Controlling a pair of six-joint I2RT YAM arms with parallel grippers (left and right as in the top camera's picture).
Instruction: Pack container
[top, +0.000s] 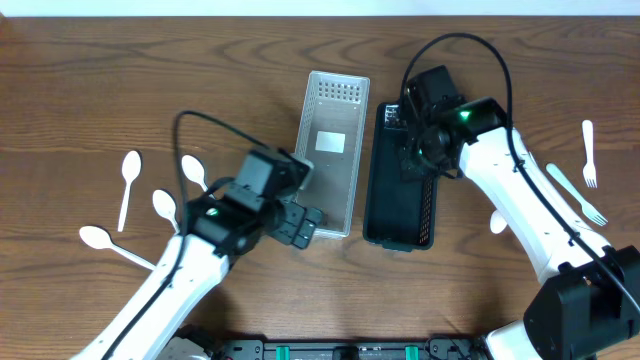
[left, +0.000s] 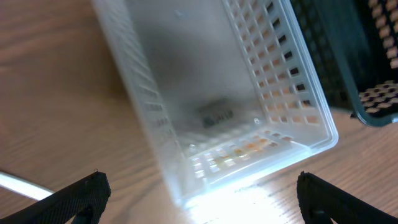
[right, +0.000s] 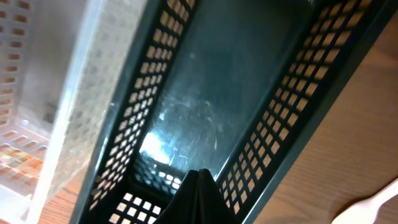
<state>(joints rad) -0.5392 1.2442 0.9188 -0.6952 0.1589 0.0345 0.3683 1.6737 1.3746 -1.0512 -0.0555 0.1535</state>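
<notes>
A clear perforated basket (top: 331, 150) lies in the middle of the table, with a black perforated basket (top: 400, 195) close beside it on the right. Both look empty. My left gripper (top: 303, 226) is open at the near left corner of the clear basket (left: 217, 93); its fingers (left: 205, 208) are spread wide above the table, holding nothing. My right gripper (top: 412, 148) is over the middle of the black basket. In the right wrist view its fingers (right: 198, 186) are shut, empty, above the black basket (right: 205, 106).
Several white plastic spoons (top: 130, 172) lie on the table at the left; one handle (left: 18, 183) shows in the left wrist view. White forks (top: 589, 152) lie at the right. A white utensil (top: 497, 222) lies near the right arm and shows in the right wrist view (right: 373, 202).
</notes>
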